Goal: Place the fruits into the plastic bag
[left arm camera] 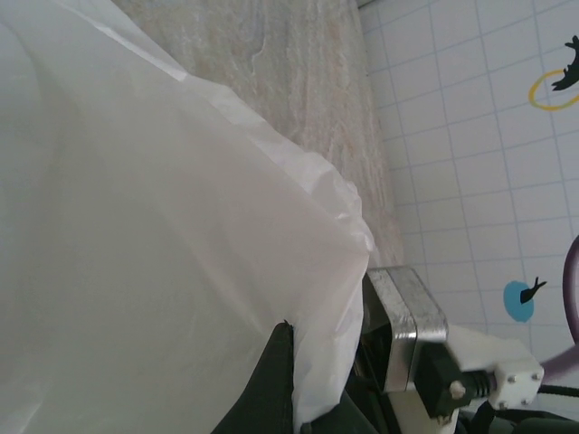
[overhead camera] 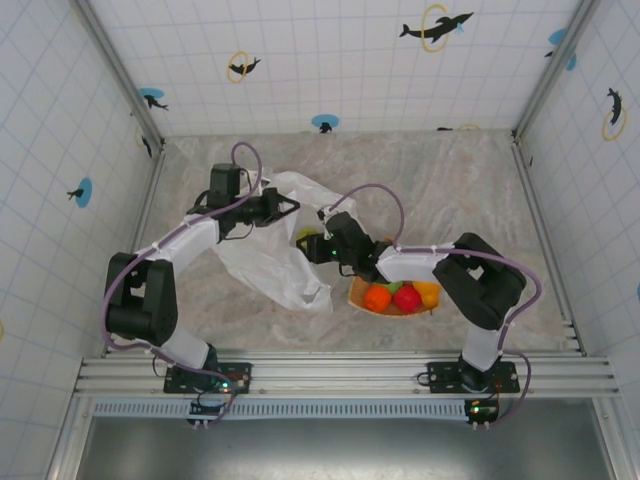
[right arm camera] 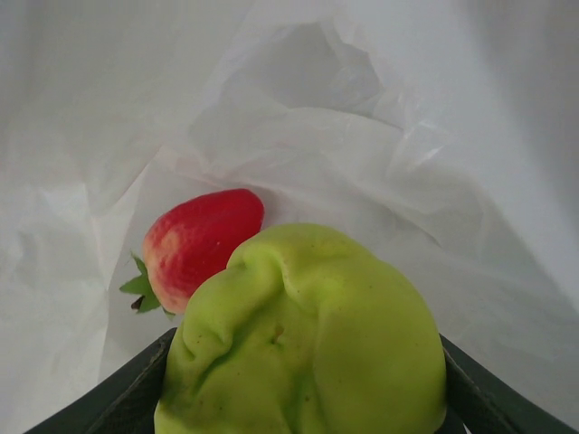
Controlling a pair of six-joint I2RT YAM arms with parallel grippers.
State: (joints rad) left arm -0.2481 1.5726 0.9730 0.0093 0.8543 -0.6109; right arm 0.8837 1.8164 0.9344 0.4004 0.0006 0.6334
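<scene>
A robot lab cell: arms [overhead camera: 190, 245] bolted to an aluminium rail [overhead camera: 330, 372], inside dolphin-stickered grid walls [overhead camera: 330, 60].

Black-and-white arms [overhead camera: 186, 240]; purple cables [overhead camera: 372, 186]

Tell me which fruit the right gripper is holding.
The lumpy yellow-green toy fruit, clamped in the right gripper; the red strawberry lies loose on the white plastic bag.

A marbled beige desk [overhead camera: 450, 190] forms the floor of the enclosure. An orange fan-shaped tray [overhead camera: 356, 293] lies on it, at about five o'clock from the centre. White tiled walls [overhead camera: 300, 50] stand around the desk and carry dolphin stickers, one in a yellow ring [overhead camera: 437, 26] at one o'clock and one on a blue disc [overhead camera: 325, 122] at twelve. A metal rail [overhead camera: 340, 375] runs along the six o'clock edge.
</scene>
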